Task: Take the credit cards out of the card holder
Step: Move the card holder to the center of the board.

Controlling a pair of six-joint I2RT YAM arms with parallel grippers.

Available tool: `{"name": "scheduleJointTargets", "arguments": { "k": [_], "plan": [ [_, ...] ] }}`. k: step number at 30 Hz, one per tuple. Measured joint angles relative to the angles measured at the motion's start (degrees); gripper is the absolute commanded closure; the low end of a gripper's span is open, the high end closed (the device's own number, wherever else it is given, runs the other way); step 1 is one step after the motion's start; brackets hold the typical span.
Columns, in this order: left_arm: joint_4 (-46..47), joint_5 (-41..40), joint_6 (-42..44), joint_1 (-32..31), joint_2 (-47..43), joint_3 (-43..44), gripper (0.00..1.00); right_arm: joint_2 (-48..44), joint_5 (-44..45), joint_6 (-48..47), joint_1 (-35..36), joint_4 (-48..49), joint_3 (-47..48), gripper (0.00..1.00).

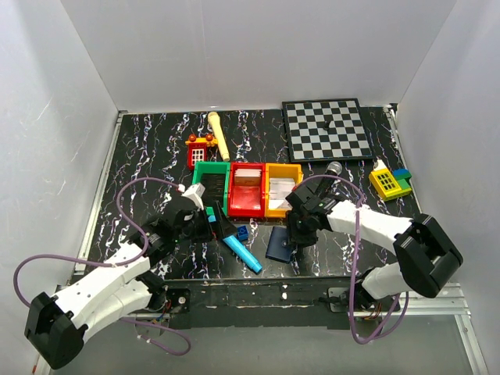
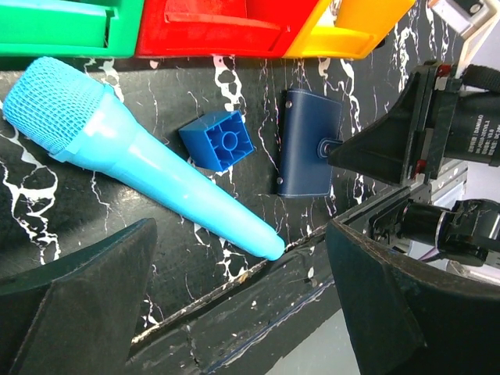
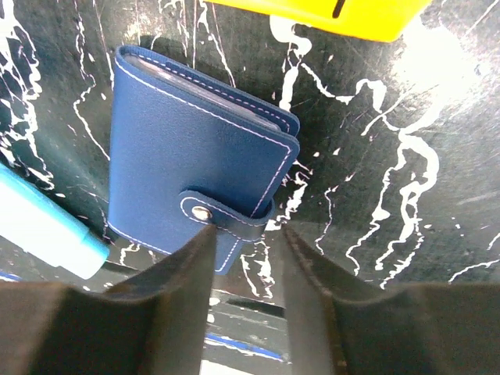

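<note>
R pincer (image 3: 246,234) hung low over the strap end of the holder (image 3: 187,148), jaws part-way apart, nothing clamped betw. them. Its blunt matte-black fingers (image 3: 156,297) straddled the strap tip; couldn't tell if they touched it.

Holder lay flat and shut on the table (image 3: 406,156), a black slab w/ white marble-like veins. It sat at 6 o'clock of the yellow bin (image 3: 328,19), near the table's front edge. Rectangular, smooth navy leather-look skin, pale stitching round the edges. A narrow strap was fastened w/ a small round metal snap. Layered leaves showed along its 1 o'clock edge.

Mic (image 2: 141,156) lay at 9 o'clock of the holder. It was glossy cyan plastic w/ a tapered handle and a mesh-textured round head, thin end nearest the holder. Brick (image 2: 223,141), small, blue, hollow side up w/ a round tube inside, sat betw. the two at approx. 10 o'clock.

L pincer (image 2: 242,234) was spread wide, holding nothing, above the mic's head end.
</note>
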Motion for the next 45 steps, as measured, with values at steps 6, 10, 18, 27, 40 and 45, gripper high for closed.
{"name": "scheduleJointTargets", "arguments": {
  "k": [6,10,18,27,40,45],
  "plan": [
    [0.2,-2.0,-1.8,-3.9,1.5,0.2,0.12,-5.8,1.8,-0.6,0.0,-0.9,-0.3,0.28],
    [0.2,-4.2,-3.0,-8.0,4.8,2.6,0.12,-12.0,3.0,-0.6,0.0,-1.9,-0.4,0.29],
    [2.1,-7.9,-3.6,-16.9,18.7,11.1,0.27,-16.3,3.6,1.7,0.0,-1.8,-7.7,0.34],
    [4.7,-7.8,-2.7,-18.8,29.9,15.3,0.33,-20.6,1.3,4.3,-1.6,3.4,-13.9,0.36],
    [7.5,-6.6,-2.7,-20.7,38.9,16.7,0.37,-16.3,-2.4,5.5,-2.5,10.5,-14.8,0.46],
    [7.4,-6.6,-2.6,-20.7,40.9,17.2,0.41,-13.5,-3.6,5.0,-3.3,11.6,-14.4,0.47]
  ]
}}
